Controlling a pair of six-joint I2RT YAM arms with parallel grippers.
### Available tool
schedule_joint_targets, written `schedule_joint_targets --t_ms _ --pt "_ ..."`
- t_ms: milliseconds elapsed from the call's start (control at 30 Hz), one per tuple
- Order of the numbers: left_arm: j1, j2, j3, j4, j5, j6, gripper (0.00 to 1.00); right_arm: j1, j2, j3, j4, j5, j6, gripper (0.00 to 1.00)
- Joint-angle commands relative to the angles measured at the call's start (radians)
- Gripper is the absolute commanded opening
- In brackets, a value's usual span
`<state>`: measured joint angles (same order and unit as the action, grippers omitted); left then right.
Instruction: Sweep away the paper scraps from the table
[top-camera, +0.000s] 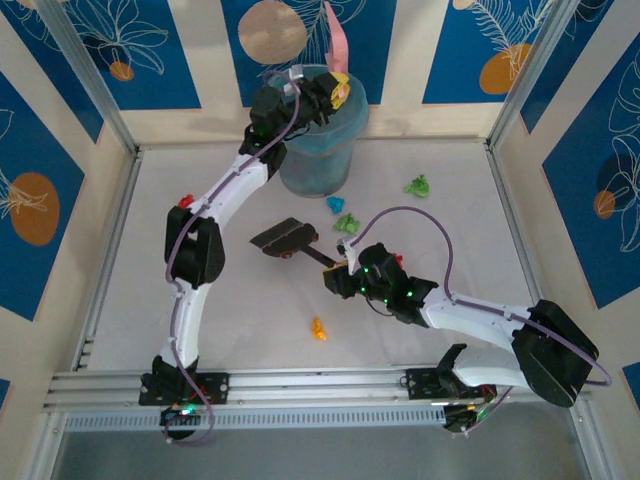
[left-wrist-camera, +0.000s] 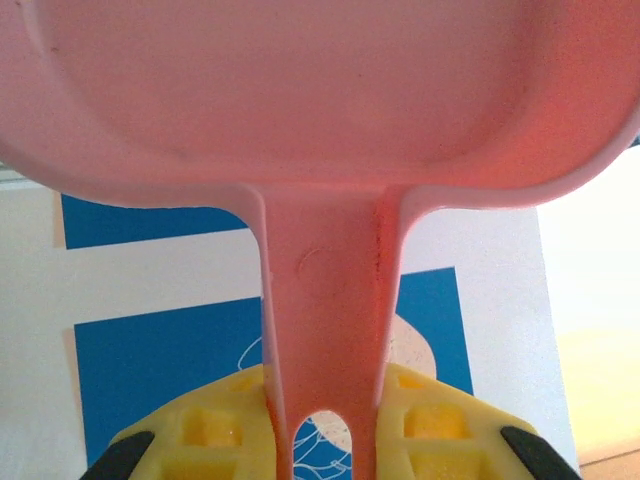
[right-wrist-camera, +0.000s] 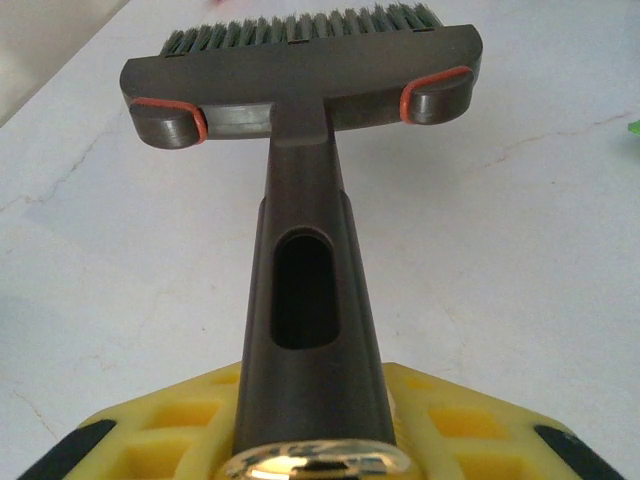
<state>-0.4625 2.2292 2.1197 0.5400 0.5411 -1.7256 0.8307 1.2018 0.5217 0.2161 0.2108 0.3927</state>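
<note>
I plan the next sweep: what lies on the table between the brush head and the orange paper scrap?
Nothing; in the top view that stretch of table is bare, from brush head to orange scrap.

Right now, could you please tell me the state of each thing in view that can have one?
left gripper: shut on the dustpan handle.
dustpan: raised, over the bin.
bin: upright, open-topped.
right gripper: shut on the brush handle.
brush: head low over the table.
paper scraps: loose on the table, unswept.
</note>
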Motion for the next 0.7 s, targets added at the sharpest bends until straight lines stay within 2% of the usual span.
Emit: schedule_joint_targets --t_ms 0,100,267,367,467,567,667 --pt "-0.016 -0.145 -0.03 0.058 0.069 0.084 0.0 0.009 -0.001 0.041 0.04 0.02 -0.03 0.0" --pt "-0.028 -0.238 -0.153 0.086 0.094 0.122 0.0 0.013 -0.002 0.041 0.042 0.022 -0.033 0.0" --pt "-0.03 -0.465 -0.484 0.113 0.086 0.231 0.0 0.017 -0.005 0.04 0.043 0.029 -0.036 0.0" --pt "-0.024 -0.594 -0.655 0.037 0.094 0.327 0.0 0.021 -0.007 0.04 0.041 0.031 -0.036 0.0" --pt "-0.007 -0.739 -0.818 -0.207 0.068 0.445 0.0 0.024 -0.011 0.038 0.042 0.038 -0.038 0.0" --pt "0.016 -0.91 -0.974 -0.43 -0.02 0.583 0.0 0.027 -0.022 0.034 0.043 0.045 -0.039 0.0" --pt "0.047 -1.084 -1.057 -0.736 -0.15 0.78 0.0 0.027 -0.028 0.029 0.045 0.059 -0.041 0.0"
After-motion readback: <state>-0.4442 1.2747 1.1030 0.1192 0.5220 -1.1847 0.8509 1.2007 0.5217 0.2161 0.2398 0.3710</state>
